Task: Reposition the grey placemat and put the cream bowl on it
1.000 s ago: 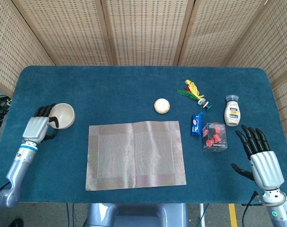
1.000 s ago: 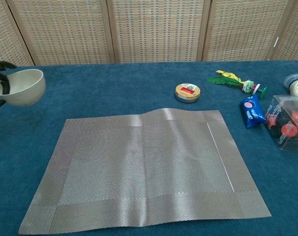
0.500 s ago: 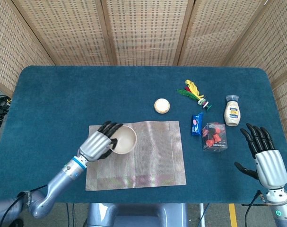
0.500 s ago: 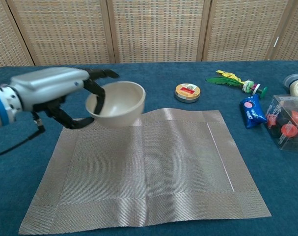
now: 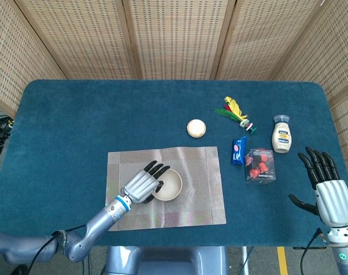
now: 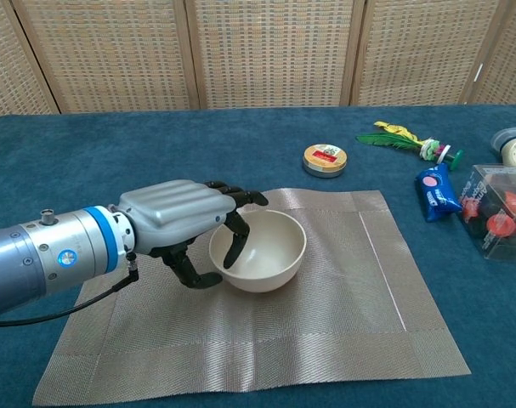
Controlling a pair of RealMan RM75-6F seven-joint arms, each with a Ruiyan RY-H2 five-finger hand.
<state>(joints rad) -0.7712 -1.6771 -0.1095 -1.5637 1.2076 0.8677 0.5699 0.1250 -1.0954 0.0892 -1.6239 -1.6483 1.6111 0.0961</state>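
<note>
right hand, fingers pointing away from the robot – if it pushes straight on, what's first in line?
Probably nothing. The right hand points up the bare strip of table right of the mayonnaise bottle and clear box; both look off its line, though depth is unclear.

Smooth, faintly glossy cream bowl (image 6: 262, 250) released by silvery metallic left hand (image 6: 183, 223); beneath it, woven grey placemat (image 6: 326, 306) with slight sheen; around, matt blue cloth table (image 6: 113, 161)
</note>
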